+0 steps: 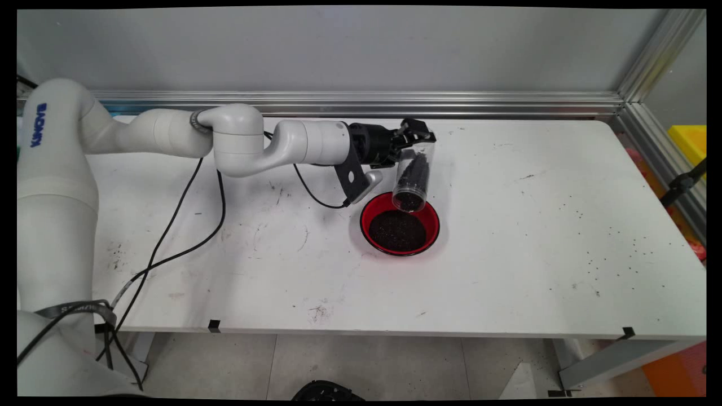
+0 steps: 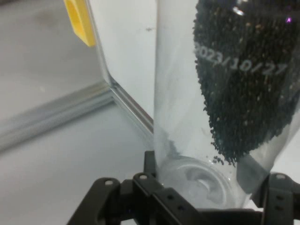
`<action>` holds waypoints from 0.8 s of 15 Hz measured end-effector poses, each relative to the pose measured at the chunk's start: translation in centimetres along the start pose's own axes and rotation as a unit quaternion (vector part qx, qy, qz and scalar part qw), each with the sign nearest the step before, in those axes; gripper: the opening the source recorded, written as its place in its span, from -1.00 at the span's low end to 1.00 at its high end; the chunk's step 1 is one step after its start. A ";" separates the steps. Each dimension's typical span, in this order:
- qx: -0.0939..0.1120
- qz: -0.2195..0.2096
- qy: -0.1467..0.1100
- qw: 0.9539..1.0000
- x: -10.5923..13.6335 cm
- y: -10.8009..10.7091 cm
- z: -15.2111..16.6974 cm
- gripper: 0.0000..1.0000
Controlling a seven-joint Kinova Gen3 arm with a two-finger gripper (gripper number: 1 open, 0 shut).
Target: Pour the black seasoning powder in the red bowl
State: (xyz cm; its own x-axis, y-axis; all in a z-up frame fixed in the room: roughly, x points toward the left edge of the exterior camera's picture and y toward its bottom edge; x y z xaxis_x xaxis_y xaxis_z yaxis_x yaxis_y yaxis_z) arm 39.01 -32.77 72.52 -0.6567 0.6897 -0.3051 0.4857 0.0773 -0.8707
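My gripper (image 1: 416, 137) is shut on a clear plastic jar (image 1: 412, 176) of small black seeds, held tipped with its mouth down over a red bowl (image 1: 433, 221). The bowl sits mid-table and holds a heap of the same black seeds (image 1: 397, 230). In the hand view the clear plastic jar (image 2: 187, 117) fills the right half, with black seeds (image 2: 248, 84) piled along one side and a date printed on its wall. The gripper (image 2: 206, 197) clamps the jar near its closed base.
Black cables (image 1: 186, 225) hang from the arm and trail over the table's left part. Scattered seeds (image 1: 609, 248) speckle the table's right side. An aluminium rail (image 1: 395, 104) runs along the back, and a yellow box (image 1: 691, 141) stands beyond the right edge.
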 end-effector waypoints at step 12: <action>-0.078 -0.289 0.042 0.953 -3.8 -0.4 -0.5 -1.00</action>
State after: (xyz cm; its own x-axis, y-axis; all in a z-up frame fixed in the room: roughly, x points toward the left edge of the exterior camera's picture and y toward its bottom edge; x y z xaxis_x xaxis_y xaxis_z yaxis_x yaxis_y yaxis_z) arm 41.57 -35.06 74.20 -0.7951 0.5547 0.2450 0.1417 0.5628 -0.8144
